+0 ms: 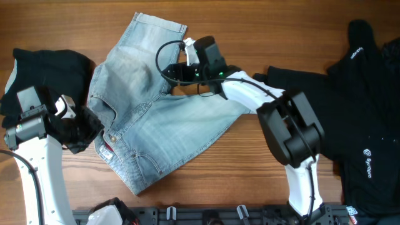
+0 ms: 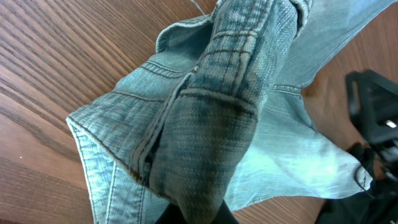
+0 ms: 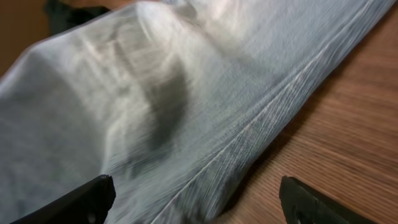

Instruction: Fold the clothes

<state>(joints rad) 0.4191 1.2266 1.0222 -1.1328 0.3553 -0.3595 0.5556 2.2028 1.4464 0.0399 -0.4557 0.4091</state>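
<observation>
A pair of light blue denim shorts point(image 1: 150, 119) lies spread in the middle of the wooden table. My left gripper point(image 1: 84, 131) is shut on the waistband at the shorts' left edge; the left wrist view shows the bunched denim point(image 2: 217, 124) pinched between the fingers point(image 2: 199, 214). My right gripper point(image 1: 187, 59) is open over the upper leg of the shorts, its fingers point(image 3: 196, 202) wide apart above a denim fold point(image 3: 155, 112).
A black garment point(image 1: 47, 69) lies at the left edge behind my left arm. A larger black garment point(image 1: 350, 106) with white print lies at the right. Bare wood point(image 1: 237, 169) shows along the front.
</observation>
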